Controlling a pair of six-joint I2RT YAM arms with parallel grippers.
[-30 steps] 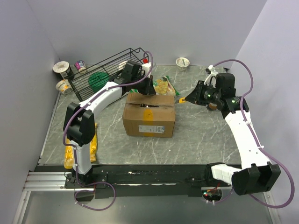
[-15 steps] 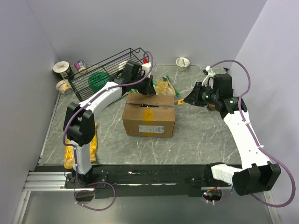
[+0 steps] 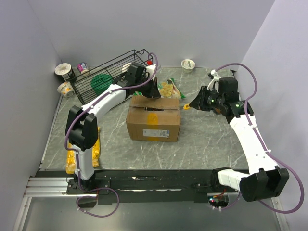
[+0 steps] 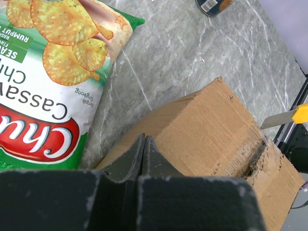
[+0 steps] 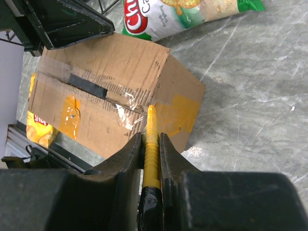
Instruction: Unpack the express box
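Clamping yellow cutter (image 5: pixel 152 122), right gripper (image 5: pixel 151 138) beside express box (image 3: pixel 154 124), left gripper (image 4: pixel 144 147) closed

1. A robotics lab test cell: plain pale walls (image 3: pixel 144 29) close in a marble-patterned worktop (image 3: pixel 207 139) on three sides.
2. Two robot arms (image 3: pixel 250 137) are bolted to a metal rail (image 3: pixel 45 185) at its near edge.
3. Purple cables (image 3: pixel 238 65) loop loosely along both arms.

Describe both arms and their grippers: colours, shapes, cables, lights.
The left arm and right arm have white links, bulky black joints and looping purple cables. Green lights glow on the right wrist. The left gripper and right gripper have dark, wedge-shaped matte fingers.
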